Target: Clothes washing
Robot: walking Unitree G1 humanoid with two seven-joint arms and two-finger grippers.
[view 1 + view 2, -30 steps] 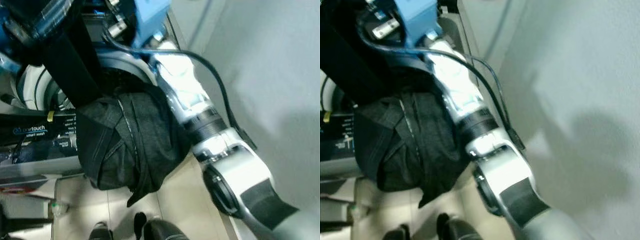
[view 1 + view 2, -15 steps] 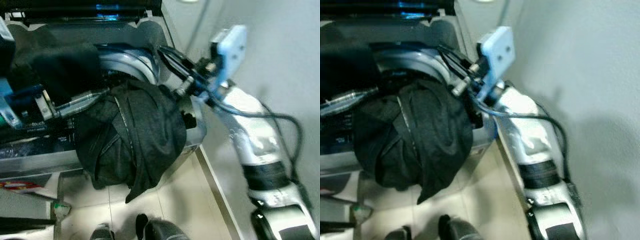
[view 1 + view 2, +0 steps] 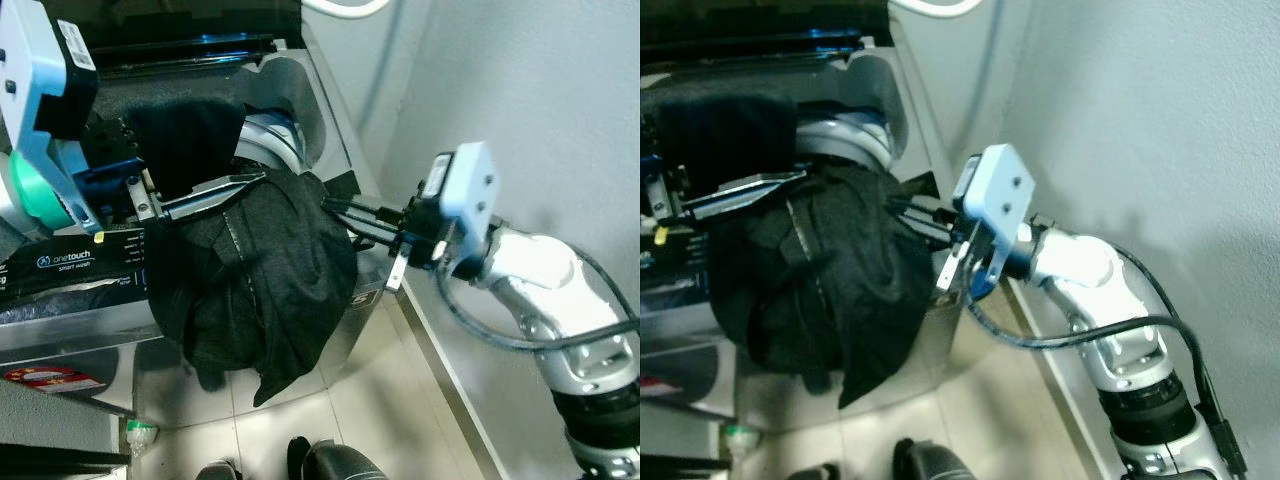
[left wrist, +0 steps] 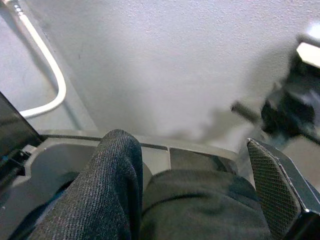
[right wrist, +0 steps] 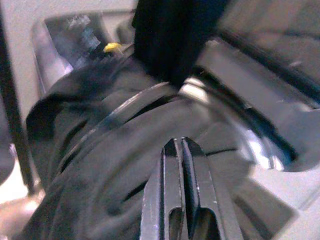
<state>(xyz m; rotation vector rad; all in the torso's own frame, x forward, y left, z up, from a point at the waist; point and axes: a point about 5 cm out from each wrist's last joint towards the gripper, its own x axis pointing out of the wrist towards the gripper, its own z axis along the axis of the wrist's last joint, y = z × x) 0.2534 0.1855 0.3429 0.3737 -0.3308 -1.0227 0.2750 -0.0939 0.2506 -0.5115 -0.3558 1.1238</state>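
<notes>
Dark garment draped over the front rim of the top-load washing machine, most of it hanging outside the tub. Left hand at the garment's upper edge by the rim; fingers apart, one pad clear of the cloth. Right hand at the garment's wall side, fingers pressed together, no cloth visibly pinched.

Risk: the overhang's weight could drag the garment to the floor, since neither hand clamps it.

Tub interior partly hidden; right fingertips blurred
</notes>
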